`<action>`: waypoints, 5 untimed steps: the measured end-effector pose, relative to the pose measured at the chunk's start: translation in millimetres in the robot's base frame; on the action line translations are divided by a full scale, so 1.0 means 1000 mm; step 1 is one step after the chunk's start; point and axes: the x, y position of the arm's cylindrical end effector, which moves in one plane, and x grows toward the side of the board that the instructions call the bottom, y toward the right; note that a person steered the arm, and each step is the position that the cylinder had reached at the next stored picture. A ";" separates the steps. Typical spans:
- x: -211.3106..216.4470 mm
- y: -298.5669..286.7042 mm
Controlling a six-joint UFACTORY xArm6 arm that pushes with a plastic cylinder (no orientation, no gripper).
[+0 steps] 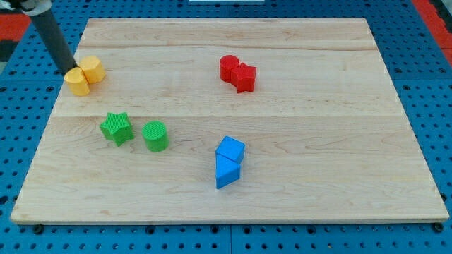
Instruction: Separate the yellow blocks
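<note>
Jaws do not exist on this arm — it ends in a rod, and my tip (70,68) sits at the view's upper left, touching the upper-left side of the yellow blocks. Those two, a yellow hexagonal block (92,68) and a rounder yellow block (78,82), press together near the left edge of the worktop (318,141) — well apart from the green star block (116,128).

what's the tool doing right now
No gripper: the rod's tip holds nothing; it touches the upper left of the two touching yellow blocks.
</note>
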 end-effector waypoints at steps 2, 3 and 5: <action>0.008 0.004; -0.006 0.018; -0.002 0.037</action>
